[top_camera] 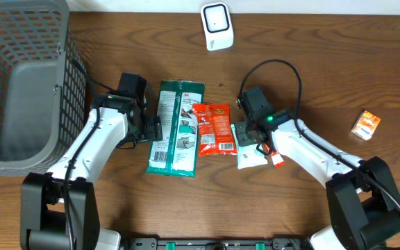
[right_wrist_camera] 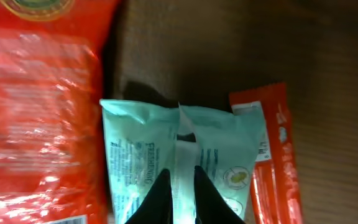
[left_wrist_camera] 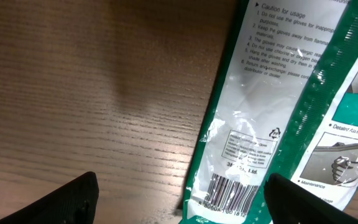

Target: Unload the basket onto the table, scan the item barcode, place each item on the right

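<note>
Beside the red packet (right_wrist_camera: pixel 36 93), the right gripper (right_wrist_camera: pixel 180 183) pinched the pale sachet (right_wrist_camera: pixel 135 155) by its seam, liable to slip; left gripper (left_wrist_camera: pixel 182 193) gaped open

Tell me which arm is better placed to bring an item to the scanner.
Right: the right gripper is shut on the seam of the pale sachet; the left gripper hangs open over the green packet, holding nothing.

Bare wooden table (top_camera: pixel 339 55) open between white scanner (top_camera: pixel 217 26) and small orange box (top_camera: pixel 366 125), grey mesh basket (top_camera: pixel 73 90) walling the left side, green glove packet (top_camera: pixel 176 128), orange snack packet (top_camera: pixel 212 128) and pale sachet (top_camera: pixel 247 160) crowded side by side mid-table.
</note>
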Controlling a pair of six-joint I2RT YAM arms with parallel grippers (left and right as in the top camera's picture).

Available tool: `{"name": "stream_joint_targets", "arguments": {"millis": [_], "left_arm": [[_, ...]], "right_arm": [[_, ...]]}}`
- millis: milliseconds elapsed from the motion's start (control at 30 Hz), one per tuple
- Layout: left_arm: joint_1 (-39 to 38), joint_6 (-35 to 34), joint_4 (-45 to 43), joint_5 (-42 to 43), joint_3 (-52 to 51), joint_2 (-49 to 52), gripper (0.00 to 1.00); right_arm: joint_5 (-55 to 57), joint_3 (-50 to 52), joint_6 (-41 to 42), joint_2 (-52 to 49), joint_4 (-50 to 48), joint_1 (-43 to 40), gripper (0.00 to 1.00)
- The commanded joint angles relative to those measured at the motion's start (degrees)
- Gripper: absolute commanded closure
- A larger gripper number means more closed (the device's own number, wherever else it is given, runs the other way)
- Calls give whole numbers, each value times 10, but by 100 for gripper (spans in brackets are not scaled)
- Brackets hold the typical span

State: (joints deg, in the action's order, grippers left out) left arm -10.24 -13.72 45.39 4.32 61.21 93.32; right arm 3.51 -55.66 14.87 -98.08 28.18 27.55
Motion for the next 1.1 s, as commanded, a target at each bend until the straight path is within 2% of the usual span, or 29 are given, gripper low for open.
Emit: {"name": "stream_joint_targets", "arguments": {"millis": [0,100,200,300,333,433,633,767,1067], "left_arm": [[0,-2,2,-5,2,-1,14],[0,-2,2,-5,2,-1,14],[0,-2,2,-5,2,-1,14],[0,-2,2,-5,2,-1,14],[0,-2,2,-5,2,-1,14],[0,-2,2,-5,2,-1,14],[0,-2,2,-5,2,-1,14],[0,-1,2,-5,2,-1,14],[0,-2,2,-5,2,-1,14]], "right_arm": [[9,16,5,-5,-19,2,91],[7,-1,-18,4,-7,2,89],[7,-50,-23,31,50,1,85],[9,-107,-21,69,108,-4,80],[11,-117,-21,80,123,-7,75],[36,-125,-21,108,166,-24,67],[63,-97,-24,101,236,-62,70],[63,-49,-32,97,222,-77,71],[28,66,-46,97,109,-81,69]]}}
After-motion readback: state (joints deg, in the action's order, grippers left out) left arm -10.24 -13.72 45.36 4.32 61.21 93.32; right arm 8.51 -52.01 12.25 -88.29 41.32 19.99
